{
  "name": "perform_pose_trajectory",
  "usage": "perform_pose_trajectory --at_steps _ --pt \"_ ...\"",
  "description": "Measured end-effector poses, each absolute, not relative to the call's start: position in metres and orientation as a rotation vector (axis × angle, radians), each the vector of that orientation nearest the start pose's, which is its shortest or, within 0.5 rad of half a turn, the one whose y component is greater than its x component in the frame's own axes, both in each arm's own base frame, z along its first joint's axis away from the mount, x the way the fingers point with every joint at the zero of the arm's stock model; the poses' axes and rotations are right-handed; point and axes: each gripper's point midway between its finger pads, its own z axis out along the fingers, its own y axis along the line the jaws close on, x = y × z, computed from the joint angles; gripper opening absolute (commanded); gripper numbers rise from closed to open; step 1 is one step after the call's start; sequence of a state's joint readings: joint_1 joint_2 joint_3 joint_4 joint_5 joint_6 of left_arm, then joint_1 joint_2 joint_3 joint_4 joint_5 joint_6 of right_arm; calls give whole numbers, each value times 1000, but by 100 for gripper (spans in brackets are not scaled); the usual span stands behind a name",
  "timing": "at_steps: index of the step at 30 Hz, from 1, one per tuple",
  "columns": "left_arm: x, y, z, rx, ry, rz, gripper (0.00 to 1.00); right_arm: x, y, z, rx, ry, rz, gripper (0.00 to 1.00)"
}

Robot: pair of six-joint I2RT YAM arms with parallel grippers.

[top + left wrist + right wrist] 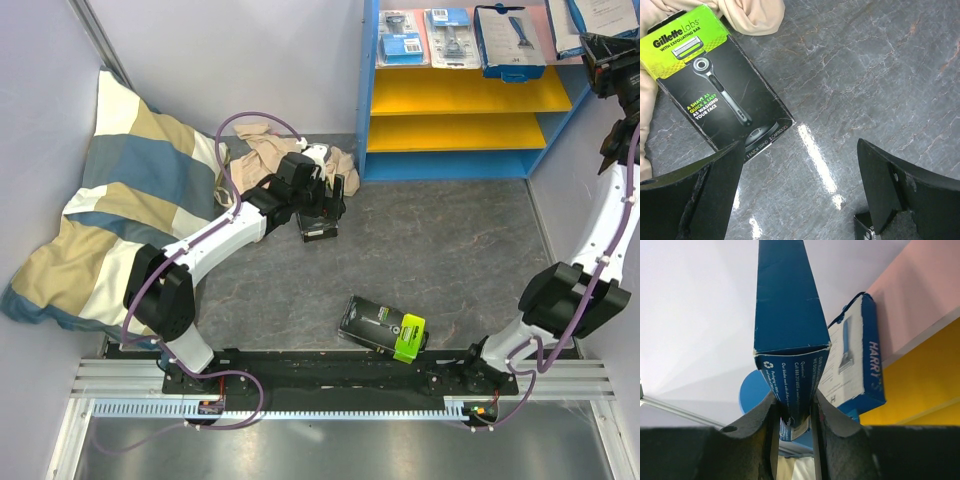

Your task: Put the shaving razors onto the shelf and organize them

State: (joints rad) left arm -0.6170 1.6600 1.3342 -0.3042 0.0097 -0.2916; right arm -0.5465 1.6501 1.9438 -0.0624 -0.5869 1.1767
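Right gripper pinches a white-blue box by the far-right shelf; it likely needs setting down. Left gripper hangs spread over a black box.

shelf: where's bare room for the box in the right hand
The upper yellow board and lower yellow board are bare. The pink top board is crowded: two blisters and a white-blue box fill its left, and the right hand holds a blue box at the right end.
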Motion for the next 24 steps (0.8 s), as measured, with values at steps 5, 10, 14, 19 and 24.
perform_pose_trajectory --at_steps 5,10,14,19,24 --pt "376 -285 172 368 2226 -515 100 477 -143 519 734 1277 927 21" --pt "373 -285 166 373 2241 -523 100 491 -155 501 775 1294 934 21" --pt "371 -285 164 372 2248 -528 100 499 -164 490 797 1304 936 22" --pt "370 -286 162 366 2253 -540 100 508 -171 479 812 1319 949 23" --pt "366 -285 154 355 2275 -546 100 516 -173 474 810 1329 962 27"
